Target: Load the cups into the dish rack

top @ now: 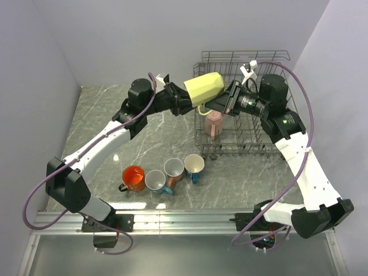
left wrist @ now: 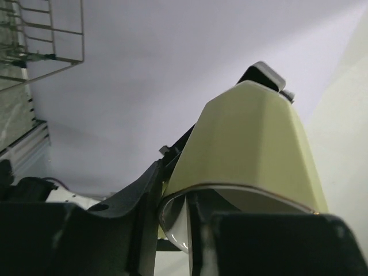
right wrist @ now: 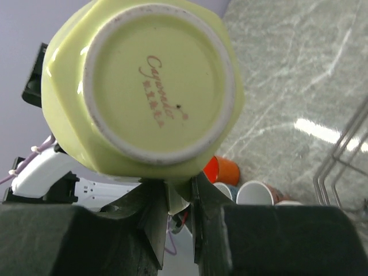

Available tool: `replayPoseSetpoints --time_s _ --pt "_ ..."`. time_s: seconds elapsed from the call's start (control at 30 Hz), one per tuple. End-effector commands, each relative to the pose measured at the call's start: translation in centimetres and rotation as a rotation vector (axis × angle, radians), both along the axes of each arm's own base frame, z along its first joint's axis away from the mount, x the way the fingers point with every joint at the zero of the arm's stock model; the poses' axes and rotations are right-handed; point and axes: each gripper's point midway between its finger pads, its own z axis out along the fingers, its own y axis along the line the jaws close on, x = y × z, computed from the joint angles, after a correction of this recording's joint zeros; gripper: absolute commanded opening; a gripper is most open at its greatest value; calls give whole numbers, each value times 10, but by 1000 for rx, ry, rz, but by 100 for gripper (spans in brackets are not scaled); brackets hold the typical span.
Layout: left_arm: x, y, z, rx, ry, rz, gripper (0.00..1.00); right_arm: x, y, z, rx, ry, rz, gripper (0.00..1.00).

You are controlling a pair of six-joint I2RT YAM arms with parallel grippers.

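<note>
Right gripper [right wrist: 179, 196] was pinched narrow on the handle [right wrist: 178, 204] of the yellow-green mug [top: 203, 87], held aloft at the dish rack's [top: 230, 56] left edge. Its axis lay near level between both arms, base toward the right wrist and mouth toward the left gripper [left wrist: 172, 227], whose fingers straddled the rim. Clamped or slack, I couldn't tell.

yellow-green mug [top: 203, 87], pink mug [top: 213, 123], grey-veined marble table [top: 103, 115]
</note>
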Motion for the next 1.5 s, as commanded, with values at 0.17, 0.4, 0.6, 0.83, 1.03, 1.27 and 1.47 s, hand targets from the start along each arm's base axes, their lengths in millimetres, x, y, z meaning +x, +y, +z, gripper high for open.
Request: replayPoseSetpoints --time_s 0.17,0.4,0.6,0.83,1.03,1.27,1.47 --pt "-5 19 -74 235 17 -98 37 19 -48 102 85 -331 -206 0" --pt "8 12 -86 251 31 -133 37 39 -64 102 59 -318 -286 0" --pt "25 19 -93 321 18 -99 31 75 -105 87 -79 -278 -502 0" --pt "50 74 -89 610 -96 83 31 109 -144 54 -227 -201 -695 0" --pt "56 128 -105 813 -122 175 29 149 -173 11 -331 -92 -787 0" --pt "61 186 -129 1076 -135 263 30 215 -199 -31 -455 2 -869 0" --pt "49 207 -151 1091 -123 260 31 274 -218 -60 -586 73 -968 0"
